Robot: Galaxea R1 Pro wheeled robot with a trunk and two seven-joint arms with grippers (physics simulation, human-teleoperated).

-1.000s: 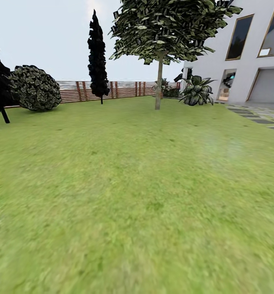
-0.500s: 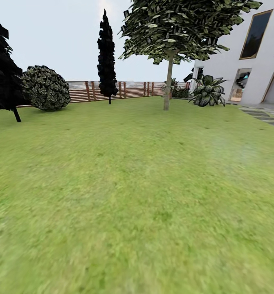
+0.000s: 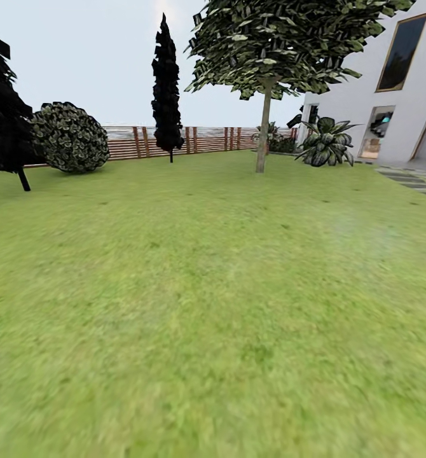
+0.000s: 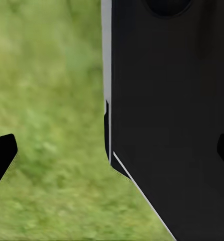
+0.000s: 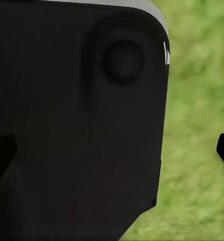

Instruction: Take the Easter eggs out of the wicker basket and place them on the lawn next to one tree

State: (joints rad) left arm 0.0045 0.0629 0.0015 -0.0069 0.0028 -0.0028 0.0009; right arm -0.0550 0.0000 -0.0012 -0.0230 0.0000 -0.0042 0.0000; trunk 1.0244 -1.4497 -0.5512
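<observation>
Open lawn [image 3: 213, 305] across the lower and middle head view; round-crowned leafy tree [image 3: 264, 127] upper centre, brown slatted fence [image 3: 194, 140] behind, white house [image 3: 391, 95] upper right. Left pincer [image 4: 112, 150] and right pincer [image 5: 112, 150]: fingertips well apart at frame edges, nothing between.

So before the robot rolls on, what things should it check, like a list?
1. Lawn ahead free to roll over: ok, open grass up to the fence.
2. Egg basket spotted: not ok.
3. Tree picked for the eggs: not ok; ahead stand a leafy tree, a dark cypress and a round bush.
4. Left gripper empty: ok, fingertips wide apart, grass and a dark robot part between.
5. Right gripper empty: ok, looks the same.
6. House and paving far enough off: ok.
</observation>
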